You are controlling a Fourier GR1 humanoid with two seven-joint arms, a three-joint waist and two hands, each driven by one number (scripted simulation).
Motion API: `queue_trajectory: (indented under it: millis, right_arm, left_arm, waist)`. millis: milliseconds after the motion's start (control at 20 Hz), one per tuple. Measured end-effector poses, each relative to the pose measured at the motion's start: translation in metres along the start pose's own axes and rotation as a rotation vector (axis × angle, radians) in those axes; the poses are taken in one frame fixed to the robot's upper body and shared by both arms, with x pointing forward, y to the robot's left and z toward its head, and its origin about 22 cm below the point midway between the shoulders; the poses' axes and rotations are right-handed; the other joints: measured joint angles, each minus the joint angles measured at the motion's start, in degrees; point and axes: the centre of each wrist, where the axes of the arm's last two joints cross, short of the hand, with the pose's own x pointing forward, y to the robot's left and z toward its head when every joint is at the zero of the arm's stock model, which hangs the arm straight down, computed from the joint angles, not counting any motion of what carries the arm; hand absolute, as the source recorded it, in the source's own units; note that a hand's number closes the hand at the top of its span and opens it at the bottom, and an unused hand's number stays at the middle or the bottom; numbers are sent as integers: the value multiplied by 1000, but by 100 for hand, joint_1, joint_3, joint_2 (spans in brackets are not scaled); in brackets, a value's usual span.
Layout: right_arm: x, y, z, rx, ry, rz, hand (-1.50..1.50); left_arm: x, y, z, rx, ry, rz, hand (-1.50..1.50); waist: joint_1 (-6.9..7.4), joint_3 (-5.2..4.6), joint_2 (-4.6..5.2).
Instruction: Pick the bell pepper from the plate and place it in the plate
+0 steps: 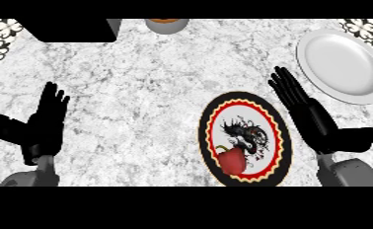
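Bell pepper (pixel 232 160), red with a short green stem at its upper left, lies on the lower part of the patterned plate (pixel 211 124), close to that plate's near rim, and I see nothing touching it. My right hand (pixel 300 103) stands just to the right of this plate, above and to the right of the pepper, with its fingers straight and close together, pointing up and to the left; it holds nothing, and its fingertips sit in the strip of counter between the two plates. The pepper is near this hand but clearly apart from it, lower in the view than the palm. My left hand (pixel 44 122) shows at the left edge, well apart from the pepper and from both plates, fingers straight and pointing up, resting and holding nothing. The patterned plate has a black outer rim, a red and cream scalloped band and a dark figure at its centre; the pepper partly covers the lower edge of that figure and is the only thing on it. The white plate (pixel 336 65) sits at the upper right, past my right hand, and I see nothing on it. On the marbled grey counter (pixel 146 99), a black box (pixel 69 29) occupies the top left and a grey cup (pixel 167 25) is cut by the top edge; I cannot tell what it contains.
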Motion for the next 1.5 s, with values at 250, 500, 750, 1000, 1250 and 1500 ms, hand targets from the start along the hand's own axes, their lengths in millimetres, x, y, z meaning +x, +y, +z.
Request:
queue_trajectory:
  millis: [250,500,750,1000,1250,1500]
  right_arm:
    - [-28,2,2,99,364,-60,-150]
    - [-23,-7,-12,354,657,262,-150]
    - [10,12,-61,575,709,642,-150]
    - [27,62,-110,689,744,836,-150]
    - [39,101,-139,757,871,891,-150]
    - [44,114,-160,826,996,828,-150]
  left_arm:
    - [35,-28,-7,-240,-193,-124,0]
    - [65,-62,-2,-527,-360,-254,0]
    - [72,-78,3,-664,-411,-317,0]
    - [72,-68,3,-681,-425,-341,0]
    - [75,-58,2,-667,-424,-357,0]
    - [75,-58,4,-662,-422,-355,0]
  waist:
    - [208,76,82]
    - [525,77,98]
    - [575,86,44]
    - [399,95,5]
    - [231,97,-23]
    - [175,97,-31]
